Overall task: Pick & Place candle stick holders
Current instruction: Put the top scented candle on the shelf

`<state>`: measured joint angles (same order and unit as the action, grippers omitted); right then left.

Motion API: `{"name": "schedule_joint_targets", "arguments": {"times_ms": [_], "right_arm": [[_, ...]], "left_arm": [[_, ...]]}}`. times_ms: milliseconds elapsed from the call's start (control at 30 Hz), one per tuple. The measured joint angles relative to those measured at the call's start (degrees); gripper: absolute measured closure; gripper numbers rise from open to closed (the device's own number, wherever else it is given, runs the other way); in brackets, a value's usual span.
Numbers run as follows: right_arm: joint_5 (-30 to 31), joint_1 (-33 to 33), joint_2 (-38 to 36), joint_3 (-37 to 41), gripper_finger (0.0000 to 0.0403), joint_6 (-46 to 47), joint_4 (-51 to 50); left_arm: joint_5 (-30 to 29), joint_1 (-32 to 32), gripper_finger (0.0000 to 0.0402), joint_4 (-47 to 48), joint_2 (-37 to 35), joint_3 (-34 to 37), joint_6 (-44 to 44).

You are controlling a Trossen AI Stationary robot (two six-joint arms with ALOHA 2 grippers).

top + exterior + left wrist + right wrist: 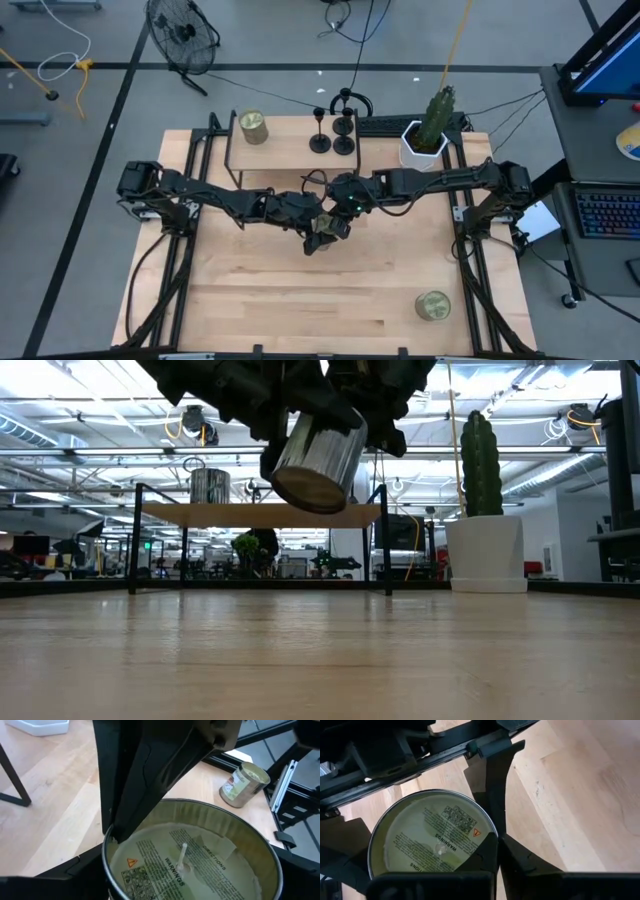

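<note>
High view: the candle stick holders (320, 140) are being shown upright on a low black-framed shelf (285, 152) at the back of the surface (300, 300). Two of them are standing just beside each other near the shelf's right end; whether a third is being shown behind them cannot be told. None of them is being touched by either arm. A silver candle tin (252, 127) is being carried by the same shelf toward its left end, well apart from the holders. A cactus in a white pot (428, 138) is being shown just to the right of the shelf.

Near the middle of the surface, in front of the shelf, a second candle tin (318, 460) is being held in the air, tilted, with its base clear of the wood. It is being closed on by the left tool (185, 870), whose fingers are being kept wide around the tin's wall. The right tool (492, 842), with its fingers pressed together, is pinching the rim of that tin, above the wax and the warning label.

A third candle tin (432, 305) is being shown on the surface near the front right corner, well apart from both arms.
</note>
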<state>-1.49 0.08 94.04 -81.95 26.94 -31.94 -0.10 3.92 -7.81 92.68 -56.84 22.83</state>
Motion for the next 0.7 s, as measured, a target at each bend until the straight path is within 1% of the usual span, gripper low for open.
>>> {"name": "schedule_joint_targets", "arguments": {"times_ms": [67, 367, 500, 633, 700], "right_arm": [[-0.02, 0.0, 0.0, 0.0, 0.0403, -0.02, 0.02], [-0.03, 0.02, 0.0, 0.0, 0.0402, -0.56, 0.04], [0.11, 0.02, 0.0, 0.0, 0.0392, -0.61, 0.34], [-0.03, 0.0, -0.11, -0.07, 0.0376, -0.66, 0.72], [-0.07, 0.0, -0.11, -0.07, 0.037, -0.73, 0.64]], "left_arm": [[0.02, 0.02, 0.0043, -0.07, -0.04, -0.02, -0.02], [-0.56, 0.57, 0.0044, 0.62, -0.04, -0.02, -1.32], [-1.94, 1.13, 0.0044, 3.63, -0.04, -0.05, -1.48], [-2.81, 1.56, 0.0045, 9.22, 0.3, 0.37, -1.22], [-3.35, 1.86, 0.0045, 9.88, 0.28, 0.24, -1.14]]}}
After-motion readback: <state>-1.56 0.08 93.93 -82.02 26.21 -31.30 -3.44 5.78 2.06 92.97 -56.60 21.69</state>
